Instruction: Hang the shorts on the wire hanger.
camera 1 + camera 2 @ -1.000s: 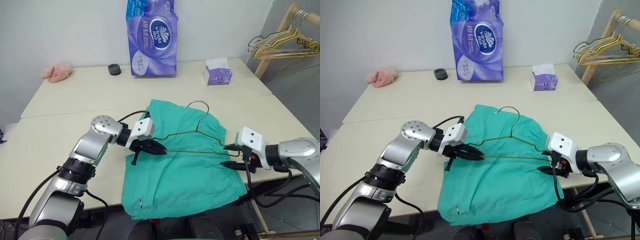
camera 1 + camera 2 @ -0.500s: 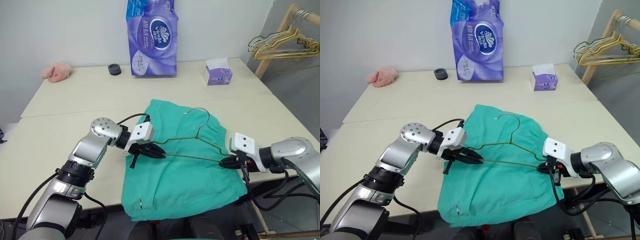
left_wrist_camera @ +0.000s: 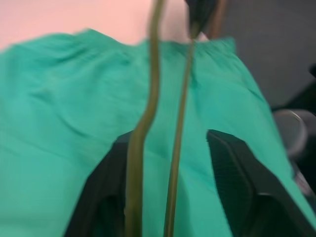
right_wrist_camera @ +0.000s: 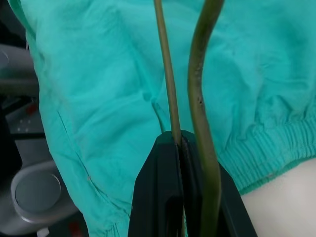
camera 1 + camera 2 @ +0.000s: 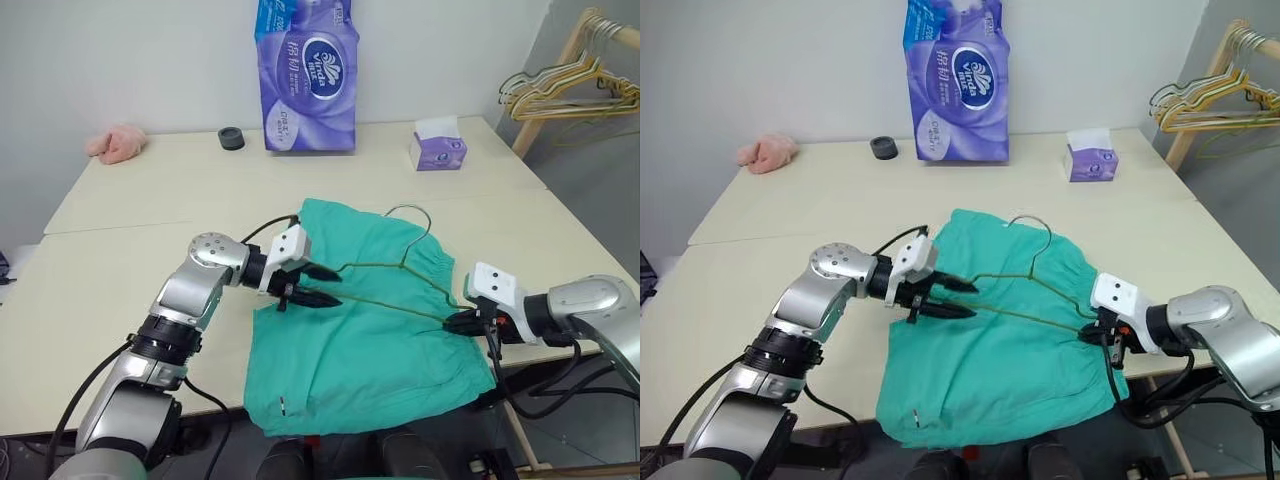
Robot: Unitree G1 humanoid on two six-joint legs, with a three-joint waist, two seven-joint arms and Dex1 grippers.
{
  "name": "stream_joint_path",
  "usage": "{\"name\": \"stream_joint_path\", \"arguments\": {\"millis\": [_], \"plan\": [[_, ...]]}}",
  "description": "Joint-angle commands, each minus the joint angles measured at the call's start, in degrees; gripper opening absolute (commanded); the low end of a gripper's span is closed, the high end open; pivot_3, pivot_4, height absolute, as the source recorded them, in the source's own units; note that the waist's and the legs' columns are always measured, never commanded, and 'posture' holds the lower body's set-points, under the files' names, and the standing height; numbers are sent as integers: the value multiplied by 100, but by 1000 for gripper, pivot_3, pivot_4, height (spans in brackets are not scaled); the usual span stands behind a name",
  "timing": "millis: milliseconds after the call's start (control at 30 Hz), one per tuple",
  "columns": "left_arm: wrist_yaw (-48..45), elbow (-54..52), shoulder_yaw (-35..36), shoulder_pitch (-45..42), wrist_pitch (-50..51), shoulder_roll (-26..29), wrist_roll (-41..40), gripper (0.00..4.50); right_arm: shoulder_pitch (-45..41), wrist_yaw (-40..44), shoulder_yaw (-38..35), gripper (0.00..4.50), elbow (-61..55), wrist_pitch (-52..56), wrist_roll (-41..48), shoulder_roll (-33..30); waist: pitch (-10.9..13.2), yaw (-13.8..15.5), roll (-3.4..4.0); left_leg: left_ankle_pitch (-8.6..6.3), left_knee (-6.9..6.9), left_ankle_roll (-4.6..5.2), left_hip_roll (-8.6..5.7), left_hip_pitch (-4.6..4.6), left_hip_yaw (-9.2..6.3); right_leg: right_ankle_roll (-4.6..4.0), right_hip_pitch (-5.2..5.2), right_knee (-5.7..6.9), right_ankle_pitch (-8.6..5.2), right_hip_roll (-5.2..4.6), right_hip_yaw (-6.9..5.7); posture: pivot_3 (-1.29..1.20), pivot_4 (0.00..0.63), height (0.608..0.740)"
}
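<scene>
Teal shorts (image 5: 372, 325) lie spread flat under both my claws in the eye views, the thin wire hanger (image 5: 400, 282) held up above them by my right claw. My left claw (image 5: 322, 286) stands apart around the hanger's left end; my right claw (image 5: 452, 322) is pinched on its right corner. From my left wrist, both wires run between my parted fingers (image 3: 234, 185), seemingly untouched. From my right wrist, my fingers (image 4: 163, 190) clamp the lower wire.

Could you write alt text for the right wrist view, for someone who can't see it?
The right tool is shut on the wire hanger, pinching its thinner wire just above the teal-green shorts, whose gathered waistband lies by the table edge.
</scene>
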Motion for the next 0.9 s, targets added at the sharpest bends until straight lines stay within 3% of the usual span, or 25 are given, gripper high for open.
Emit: {"name": "stream_joint_path", "arguments": {"millis": [33,233,467,700,900], "plan": [[22,463,400,-418,-116,221,-70,2967,363,-152,-764,0,-130,70,234,-45,0,-1,0,0,0,0,-1,0,0,0,0,-1,0,0,-2,-191,83,740],[315,1187,454,-550,-766,578,395,2967,1997,-451,-2634,0,-551,430,511,240,-1,14,0,-4,-8,3,-1,-1,-1,-1,-2,0,0,0,0,-189,82,740],[-583,-318,146,124,85,579,-286,2967,4064,-828,-4454,0,-1275,1138,944,1447,-2,37,-3,-5,-8,4,-2,-7,-3,1,1,-5,-1,-6,1,-252,95,740],[-843,-729,-25,130,435,491,-458,2967,4851,-1310,-4740,0,-1354,1365,1148,2216,-8,-145,7,-3,-5,6,2,16,25,31,9,-2,-19,-3,14,-267,97,740],[-767,-548,-57,21,-13,358,-211,2967,4874,-1495,-4378,0,-1309,1563,1255,2129,-8,-232,9,-6,-8,9,3,8,24,37,4,-6,-23,0,15,-268,95,740]]}}
